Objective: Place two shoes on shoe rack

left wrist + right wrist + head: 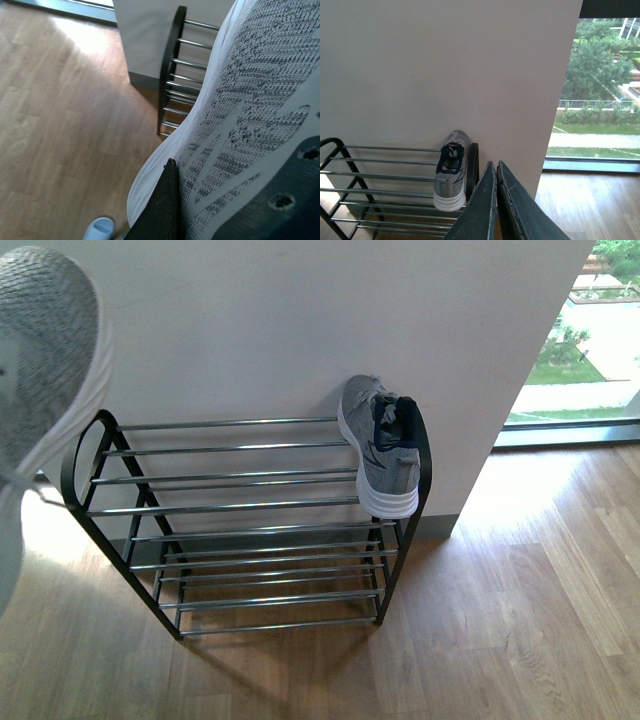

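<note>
One grey sneaker (382,445) with a white sole and navy lining lies at the right end of the shoe rack's top tier (230,480), against its black end frame; the right wrist view shows this shoe (450,172) too. The second grey sneaker (45,370) hangs in the air above the rack's left end, close to the front camera. My left gripper is shut on it: in the left wrist view a dark finger (160,205) presses against its knit side (250,115). My right gripper (496,167) is shut and empty, held back from the rack's right end.
The rack (177,80) stands against a white wall (330,330) on a wood floor (520,620). A window (580,340) lies to the right. A pale blue slide (98,229) lies on the floor in the left wrist view.
</note>
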{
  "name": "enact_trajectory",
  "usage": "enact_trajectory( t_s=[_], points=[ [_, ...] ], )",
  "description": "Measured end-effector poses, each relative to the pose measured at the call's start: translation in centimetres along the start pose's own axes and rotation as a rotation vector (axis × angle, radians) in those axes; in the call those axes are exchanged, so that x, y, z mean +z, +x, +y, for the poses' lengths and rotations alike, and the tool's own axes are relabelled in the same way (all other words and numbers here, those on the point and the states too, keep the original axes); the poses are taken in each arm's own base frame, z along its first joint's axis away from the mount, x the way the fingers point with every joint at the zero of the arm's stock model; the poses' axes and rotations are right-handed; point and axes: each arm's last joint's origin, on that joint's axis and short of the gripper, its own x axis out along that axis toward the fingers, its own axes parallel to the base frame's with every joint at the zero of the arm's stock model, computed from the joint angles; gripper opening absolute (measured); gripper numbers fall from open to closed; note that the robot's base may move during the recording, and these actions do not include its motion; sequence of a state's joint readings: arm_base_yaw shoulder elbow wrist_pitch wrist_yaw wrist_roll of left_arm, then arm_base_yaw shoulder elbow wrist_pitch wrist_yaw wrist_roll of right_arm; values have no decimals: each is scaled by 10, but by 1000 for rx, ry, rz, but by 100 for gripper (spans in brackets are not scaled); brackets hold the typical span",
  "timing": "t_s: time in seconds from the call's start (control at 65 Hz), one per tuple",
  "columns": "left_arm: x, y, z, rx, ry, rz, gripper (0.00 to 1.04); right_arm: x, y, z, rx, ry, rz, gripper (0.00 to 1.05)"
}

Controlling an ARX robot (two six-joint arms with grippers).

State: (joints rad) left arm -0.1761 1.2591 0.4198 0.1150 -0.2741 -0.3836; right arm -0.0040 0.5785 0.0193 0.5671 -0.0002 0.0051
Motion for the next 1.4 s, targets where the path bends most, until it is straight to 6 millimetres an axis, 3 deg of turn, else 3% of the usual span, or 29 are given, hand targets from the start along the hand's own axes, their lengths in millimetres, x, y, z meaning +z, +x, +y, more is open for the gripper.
enact_trajectory(
  t_s=[0.384, 0.646, 1.0, 1.276, 1.399],
  points=[
    [20, 122, -87, -101, -115, 247, 2, 3, -13, 0, 0, 0, -11, 2],
    [7, 194, -159, -171, -190, 389, 2, 4, -21, 0, 0, 0, -13, 2],
    [-1, 255, -214, -172, -167, 473, 2, 3, -28, 0, 0, 0, -12, 2],
    [2, 282, -235, -193, -131, 501, 2, 0, -38, 0, 0, 0, -6, 2],
    [2, 283, -236, -201, -107, 500, 20, 1, -38, 0, 0, 0, -9, 2]
  ],
)
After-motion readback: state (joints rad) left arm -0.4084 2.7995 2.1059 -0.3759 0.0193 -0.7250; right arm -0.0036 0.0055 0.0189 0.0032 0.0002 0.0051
